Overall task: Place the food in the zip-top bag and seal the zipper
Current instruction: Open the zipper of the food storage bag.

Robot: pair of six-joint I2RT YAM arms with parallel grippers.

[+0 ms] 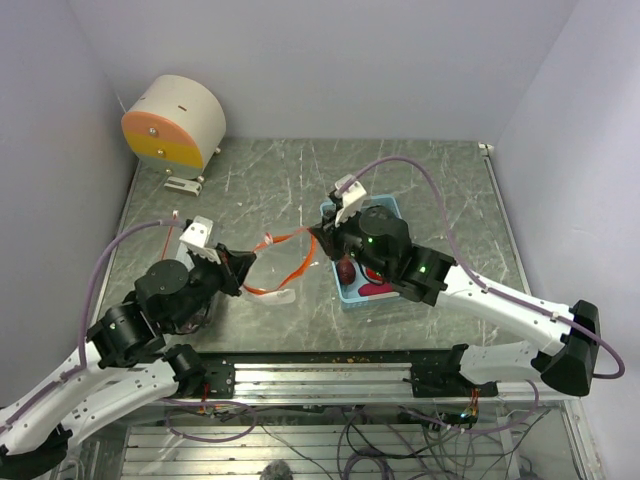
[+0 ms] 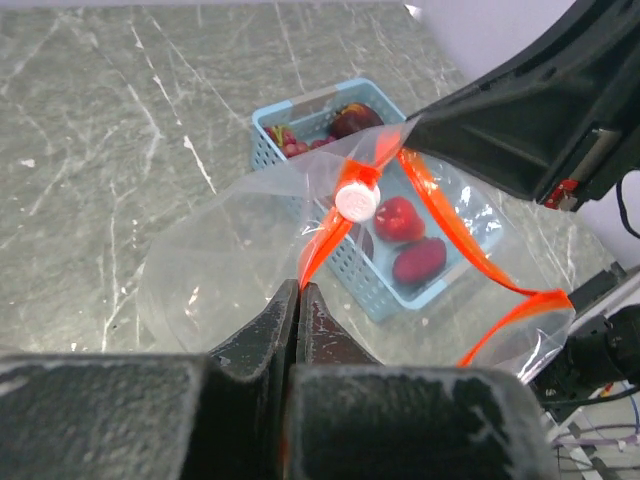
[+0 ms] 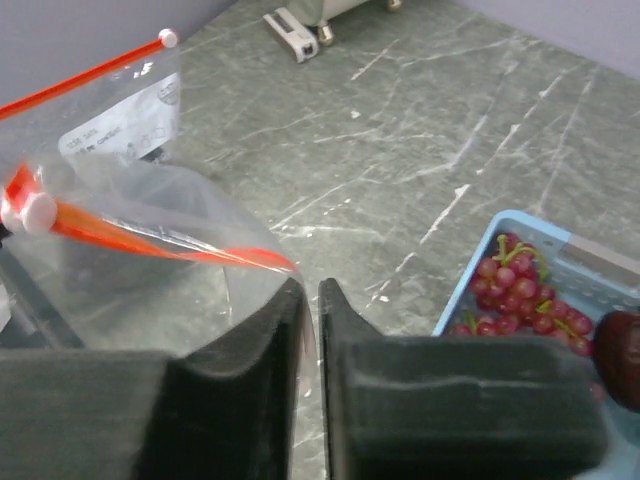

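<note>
The clear zip-top bag hangs stretched between my two grippers, above the table. Its orange-red zipper gapes in a loop, and a white slider sits on it. My left gripper is shut on one end of the zipper. The right gripper pinches the thin plastic at the other end, with only a sliver of gap between its fingers. The food lies in the light blue tray to the right of the bag: red grapes and round red fruits. From above, my right arm hides most of the tray.
A cream cylinder with an orange face stands on a small stand at the table's back left. Grey walls close in the back and both sides. A black rail runs along the near edge between the arm bases.
</note>
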